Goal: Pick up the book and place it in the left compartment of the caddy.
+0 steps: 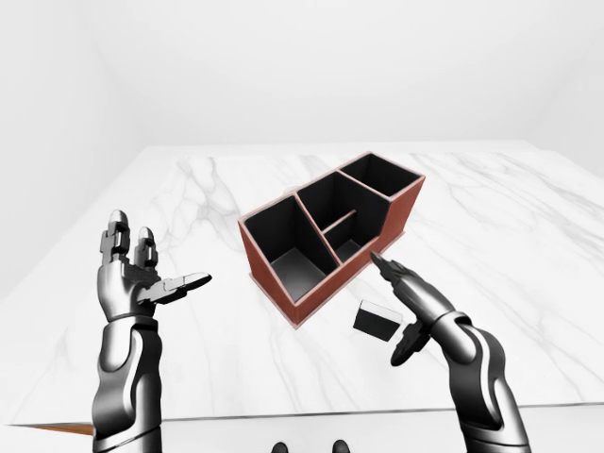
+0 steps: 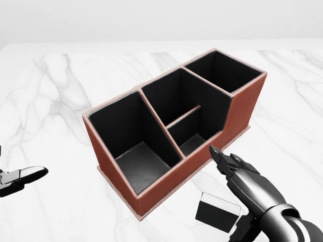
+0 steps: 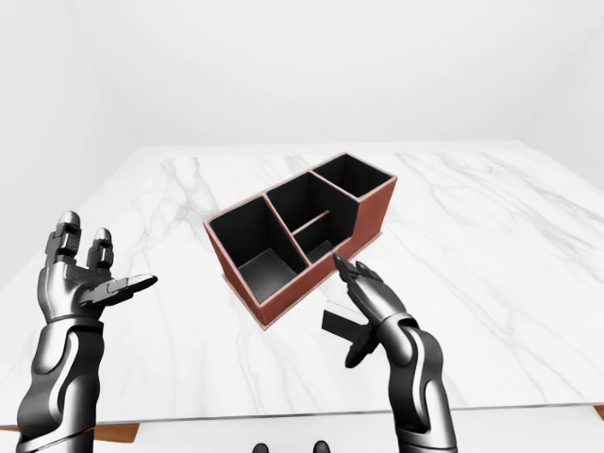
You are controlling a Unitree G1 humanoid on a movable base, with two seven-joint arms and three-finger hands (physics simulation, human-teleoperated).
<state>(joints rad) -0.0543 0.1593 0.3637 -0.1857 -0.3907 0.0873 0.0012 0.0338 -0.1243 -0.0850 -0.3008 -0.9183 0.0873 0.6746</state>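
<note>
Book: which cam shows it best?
Head view: the book lies nearly whole on the marble beside the caddy, just left of the right hand. The left-eye view shows it smaller; in the right-eye view the hand hides its right part.

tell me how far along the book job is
Nothing is done yet: the book lies on the table beside the caddy, ungrasped. The right hand hangs open by it; the left hand is open, away. Grasping and placing in the empty left compartment remain.

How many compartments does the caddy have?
4 in the caddy: a large one at the head view's left end, two smaller middle ones split by a low divider, one at the upper right.
</note>
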